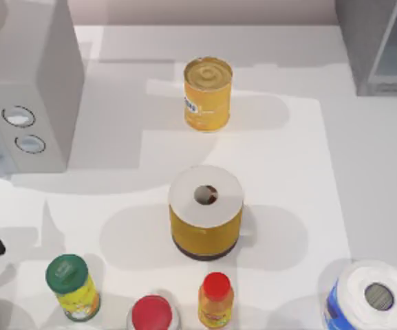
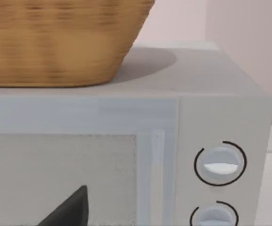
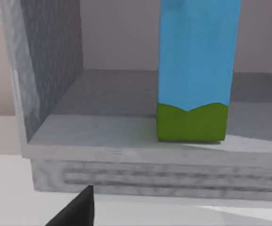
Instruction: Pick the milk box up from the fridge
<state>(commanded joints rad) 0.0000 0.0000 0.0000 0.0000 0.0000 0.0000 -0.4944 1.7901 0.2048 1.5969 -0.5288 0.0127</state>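
Milk box [image 3: 194, 70] upright on the fridge [image 3: 103, 136] shelf floor, upper right of the right wrist view, near the front edge. Right gripper's dark fingertip [image 3: 77, 212] low in that frame, outside the fridge, apart from the carton; opening cannot be told. Left gripper's fingertip [image 2: 70, 209] facing the microwave [image 2: 173, 122]; opening likewise unclear.

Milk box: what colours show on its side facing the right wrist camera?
Light blue above a green base band on the milk box, best seen in the right wrist view.
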